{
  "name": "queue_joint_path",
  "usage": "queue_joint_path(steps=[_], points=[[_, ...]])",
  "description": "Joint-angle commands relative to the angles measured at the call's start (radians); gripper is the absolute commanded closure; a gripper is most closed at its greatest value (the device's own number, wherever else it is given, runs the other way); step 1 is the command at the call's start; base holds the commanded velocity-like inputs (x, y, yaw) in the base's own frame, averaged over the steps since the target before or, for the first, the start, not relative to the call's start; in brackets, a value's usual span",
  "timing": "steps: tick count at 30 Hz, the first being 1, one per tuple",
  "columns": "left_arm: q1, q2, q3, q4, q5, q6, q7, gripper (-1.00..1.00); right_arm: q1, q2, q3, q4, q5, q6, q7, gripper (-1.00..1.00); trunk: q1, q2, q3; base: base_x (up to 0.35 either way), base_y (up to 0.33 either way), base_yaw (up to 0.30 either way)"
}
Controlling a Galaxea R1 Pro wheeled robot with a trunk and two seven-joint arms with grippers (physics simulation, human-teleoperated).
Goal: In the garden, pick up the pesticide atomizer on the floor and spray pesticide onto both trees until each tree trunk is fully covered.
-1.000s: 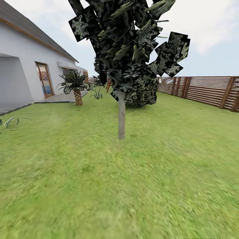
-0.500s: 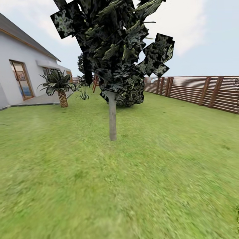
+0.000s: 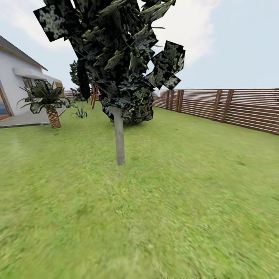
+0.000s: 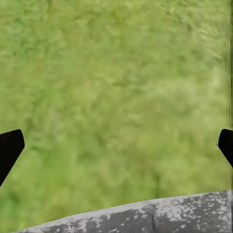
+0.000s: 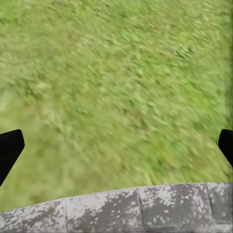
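- Right under your arms, both wrist views look down on blurred green lawn (image 4: 116,73); the left gripper (image 4: 116,145) has its two black fingertips (image 4: 9,148) spread wide to the edges of the view with nothing between them, and a grey mottled band (image 4: 160,216) crosses the near edge.
- The right gripper (image 5: 116,145) is the same: spread wide, empty, hanging over grass, with a similar grey mottled band (image 5: 136,206) below it.
- Ahead in the head view, bare grass runs up to a tall tree with a blocky dark green-and-white crown (image 3: 112,50); its straight pale grey-beige trunk (image 3: 119,135) stands upright, left of centre.
- Beyond it on the left are a short scaly-trunked palm (image 3: 48,102) and a white house with a grey roof (image 3: 15,81); on the right, a brown horizontal-slat wooden fence (image 3: 232,108) closes the garden.
- The pesticide atomizer is not on any stretch of grass you can see here, so you likely need to find it before this trunk is of any use.
- Risk: driving up to the trunk with both hands empty wastes the approach.
- Risk: the low crown hangs near head height; closing in too tightly could bring trunk or arms into the tree.
- Risk: the palm is not a target; spraying it would not count.
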Motion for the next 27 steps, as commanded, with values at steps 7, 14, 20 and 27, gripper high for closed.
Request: queue_joint_path(steps=[7,14,20,27], points=[[0.0,0.0,0.0,0.0,0.0,0.0,0.0,-1.0,0.0,0.001,0.0,0.001,0.0,0.0,0.0,-1.0,0.0,0.0,0.0,0.0,0.002,-0.27],[0.0,0.0,0.0,0.001,-0.001,0.0,0.0,-1.0,0.0,0.001,0.0,0.001,0.0,0.0,0.0,-1.0,0.0,0.0,0.0,0.0,0.0,-0.27],[0.0,0.0,0.0,0.001,-0.001,0.0,0.0,-1.0,0.0,0.002,0.001,0.001,0.0,0.0,0.0,-1.0,0.0,0.0,0.0,0.0,0.0,-0.27],[0.0,0.0,0.0,0.001,-0.001,0.0,0.0,-1.0,0.0,0.002,0.001,0.001,-0.001,0.0,0.0,-1.0,0.0,0.0,0.0,0.0,0.0,-0.27]])
